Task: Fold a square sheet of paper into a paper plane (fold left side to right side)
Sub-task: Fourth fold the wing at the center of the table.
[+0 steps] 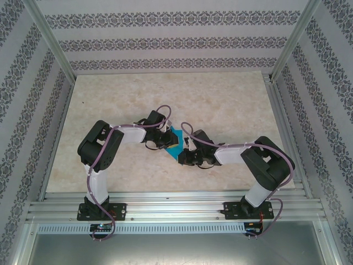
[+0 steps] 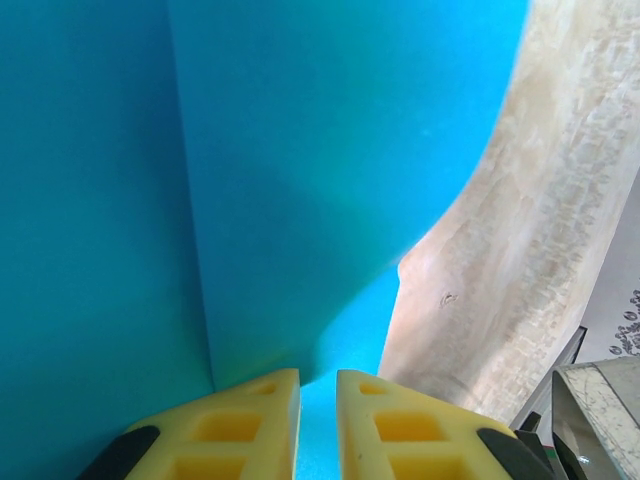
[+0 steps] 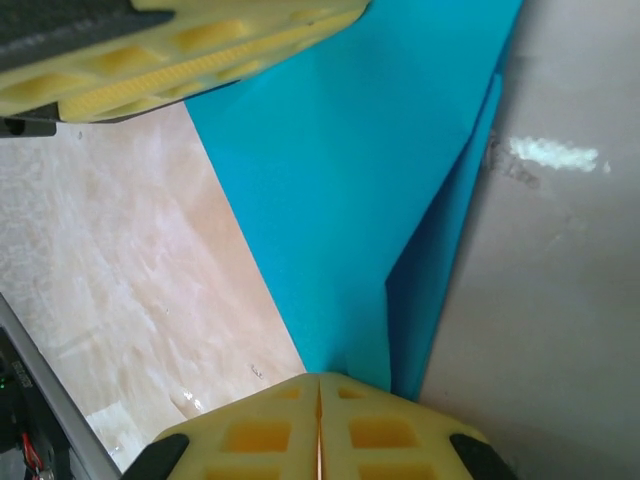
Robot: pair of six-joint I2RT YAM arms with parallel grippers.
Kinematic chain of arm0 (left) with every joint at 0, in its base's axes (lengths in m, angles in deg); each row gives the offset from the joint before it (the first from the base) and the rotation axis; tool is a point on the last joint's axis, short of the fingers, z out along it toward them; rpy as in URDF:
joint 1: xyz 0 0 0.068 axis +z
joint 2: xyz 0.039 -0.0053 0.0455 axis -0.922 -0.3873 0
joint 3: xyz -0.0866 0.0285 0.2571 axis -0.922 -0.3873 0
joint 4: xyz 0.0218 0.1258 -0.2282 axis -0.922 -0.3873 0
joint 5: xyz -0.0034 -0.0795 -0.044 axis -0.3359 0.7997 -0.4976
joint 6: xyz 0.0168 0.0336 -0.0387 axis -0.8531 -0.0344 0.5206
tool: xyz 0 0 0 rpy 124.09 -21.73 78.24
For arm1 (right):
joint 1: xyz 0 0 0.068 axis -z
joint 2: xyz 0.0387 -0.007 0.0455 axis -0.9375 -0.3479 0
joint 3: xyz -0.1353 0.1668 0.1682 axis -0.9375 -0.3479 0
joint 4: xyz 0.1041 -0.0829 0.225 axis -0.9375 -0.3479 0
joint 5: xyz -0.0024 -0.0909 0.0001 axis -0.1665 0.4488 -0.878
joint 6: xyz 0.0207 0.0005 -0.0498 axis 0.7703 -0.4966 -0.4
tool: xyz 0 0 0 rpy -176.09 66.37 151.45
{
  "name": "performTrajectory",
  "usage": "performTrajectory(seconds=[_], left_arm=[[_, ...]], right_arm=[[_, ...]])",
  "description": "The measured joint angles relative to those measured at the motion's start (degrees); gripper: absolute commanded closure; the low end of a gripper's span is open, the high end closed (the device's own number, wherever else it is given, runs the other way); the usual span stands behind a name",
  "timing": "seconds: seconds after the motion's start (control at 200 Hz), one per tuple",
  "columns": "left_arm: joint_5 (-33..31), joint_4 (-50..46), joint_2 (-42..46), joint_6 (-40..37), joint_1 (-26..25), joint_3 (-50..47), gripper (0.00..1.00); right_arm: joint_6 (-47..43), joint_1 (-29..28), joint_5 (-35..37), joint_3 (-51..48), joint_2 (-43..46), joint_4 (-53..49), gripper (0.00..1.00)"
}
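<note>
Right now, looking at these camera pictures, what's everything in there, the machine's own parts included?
turquoise-blue sheet of thin paper: one, turquoise-blue, mid-table, creased, between both hands
marbled beige tabletop: one, beige, beneath everything
patterned wallpaper walls: three, white with grey bands, around the table
metal frame rails: several, silver, near edge and corners
left robot arm: one, black and white, bolted at the near edge
right robot arm: one, black and white, bolted alongside
left hand: one, yellow fingers, slightly apart over the paper
right hand: one, yellow fingers, shut on the paper
</note>
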Motion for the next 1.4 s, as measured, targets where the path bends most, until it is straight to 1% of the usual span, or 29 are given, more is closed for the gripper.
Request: performTrajectory(seconds=[0.29,0.47,0.789,0.884,0.964,1.064,1.134,1.209,1.314,1.399], left_arm=[[0.0,-0.2,0.0,-0.2,-0.1,0.0,0.80],[0.0,-0.7,0.0,-0.6,-0.1,0.3,0.80],[0.0,-4.6,0.4,-1.5,0.0,2.5,0.68],[-0.4,-7.5,2.1,-2.4,1.0,4.0,0.65],[-1.0,-9.3,5.5,-3.6,2.1,5.0,0.64],[-1.5,-10.3,11.0,-4.5,2.9,5.2,0.64],[-1.5,-9.9,14.7,-4.7,3.0,4.2,0.68],[-1.2,-8.7,18.2,-4.9,2.8,1.0,0.71],[-0.8,-7.1,19.6,-4.6,2.1,-4.3,0.75],[-0.1,-5.6,18.9,-3.7,0.9,-8.3,0.75]], right_arm=[[-0.1,0.2,-0.6,-3.0,3.3,-1.7,0.95],[-0.3,0.7,-2.1,-2.6,2.5,-2.2,0.96],[0.2,1.8,-5.1,-1.4,0.7,-2.7,0.96],[0.7,2.1,-5.7,-1.4,0.5,-2.7,0.97],[1.1,2.5,-6.1,-1.3,0.3,-2.7,0.97],[1.5,2.8,-6.7,-1.2,0.2,-2.7,0.98],[1.6,2.8,-6.8,-1.1,0.1,-2.9,0.98],[1.7,2.8,-6.8,-1.0,0.0,-3.2,0.98],[1.7,2.8,-6.9,-0.8,0.0,-3.5,0.98],[1.7,2.8,-6.9,-0.6,-0.1,-3.8,0.98]])
